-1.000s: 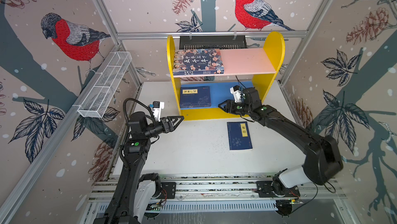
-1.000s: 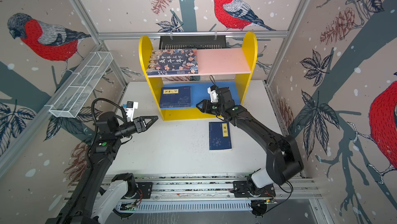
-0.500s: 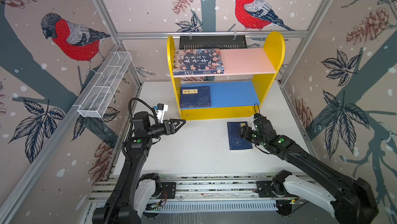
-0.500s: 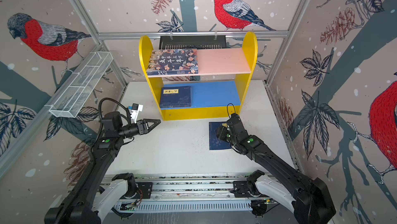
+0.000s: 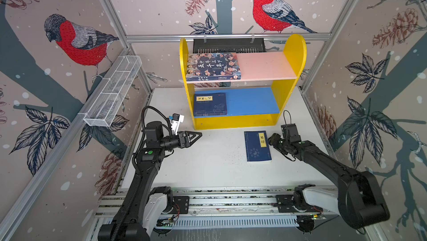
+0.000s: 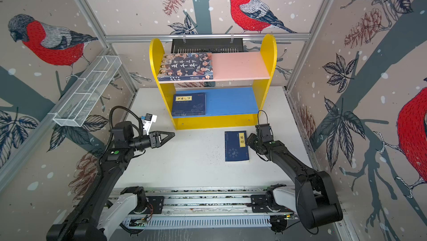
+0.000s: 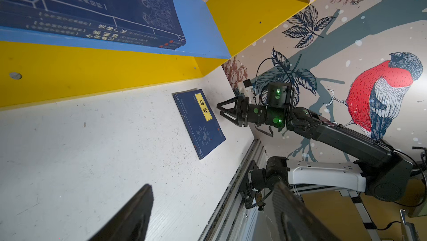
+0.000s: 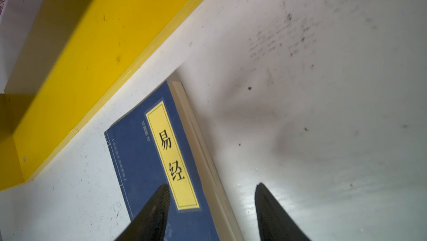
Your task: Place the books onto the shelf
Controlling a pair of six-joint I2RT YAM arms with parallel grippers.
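Observation:
The shelf (image 5: pixel 294 50) (image 6: pixel 269 50) stands at the back of the white table. An illustrated book (image 5: pixel 213 66) (image 6: pixel 186 66) lies on its pink upper board. A stack of navy books (image 5: pixel 210 104) (image 6: pixel 189 104) (image 7: pixel 92 4) lies on the left of the blue lower board. One navy book (image 5: pixel 257 146) (image 6: pixel 236 146) (image 7: pixel 199 122) (image 8: pixel 147 159) with a yellow label lies flat on the table in front of the shelf. My right gripper (image 5: pixel 271 139) (image 6: pixel 249 139) (image 7: pixel 219 109) (image 8: pixel 212 184) is open at that book's right edge, one finger over the cover, one over the table. My left gripper (image 5: pixel 199 134) (image 6: pixel 172 134) (image 7: pixel 213 184) hangs open and empty at the left.
A white wire mesh tray (image 5: pixel 113 94) hangs on the left wall. A black slotted basket (image 5: pixel 228 45) hangs behind the shelf. Patterned walls close in the table on three sides, and a metal rail (image 5: pixel 219 202) runs along its front edge.
My right arm has drawn back from the shelf's lower board and come down beside the book on the table, jaws a little wider. The left gripper has shifted slightly.

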